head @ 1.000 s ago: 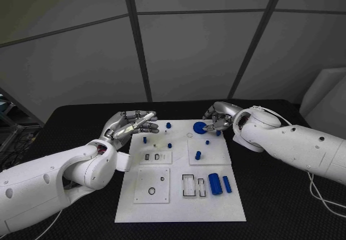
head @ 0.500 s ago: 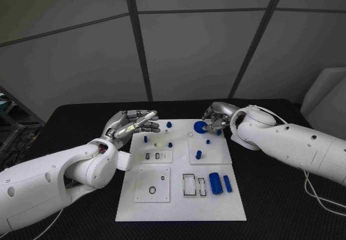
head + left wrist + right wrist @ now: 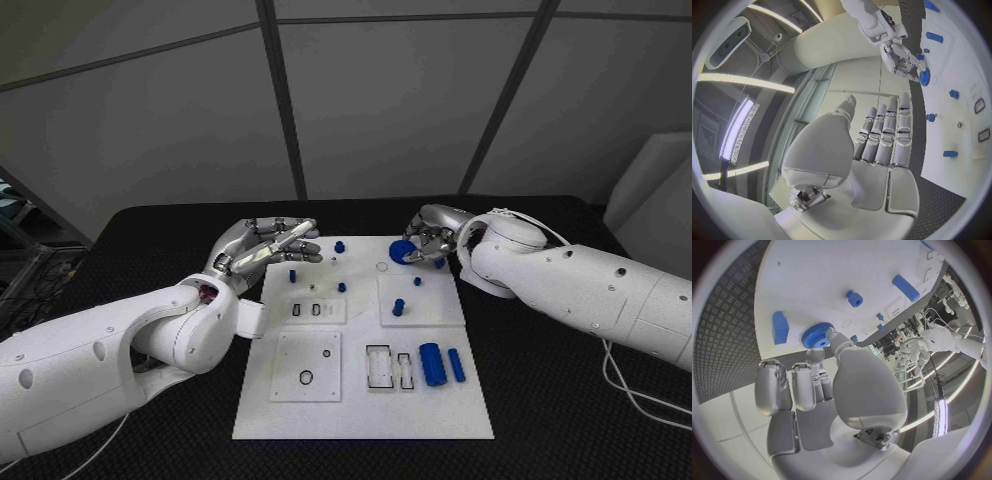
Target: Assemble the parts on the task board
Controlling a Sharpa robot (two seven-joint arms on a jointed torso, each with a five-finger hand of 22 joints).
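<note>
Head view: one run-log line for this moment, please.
right hand: reaches for blue gear on task board | left hand: open, empty

The task board (image 3: 361, 400) sits mid-table (image 3: 577, 400). Left hand (image 3: 267, 245) hangs over its far left corner, right hand (image 3: 428, 237) over the far right corner, with a gear (image 3: 401, 250) at its fingertips. Two cylinders (image 3: 441, 365) lie side by side on the board's near right part.

The table (image 3: 159, 225) is black and has a bumpy, dotted top. A white task board (image 3: 361, 420) lies flat on the middle of it, with its long side running away from the robot. A thin white cable (image 3: 635, 395) lies on the black top, well apart from the board, near the table's edge on the robot's right side.
</note>
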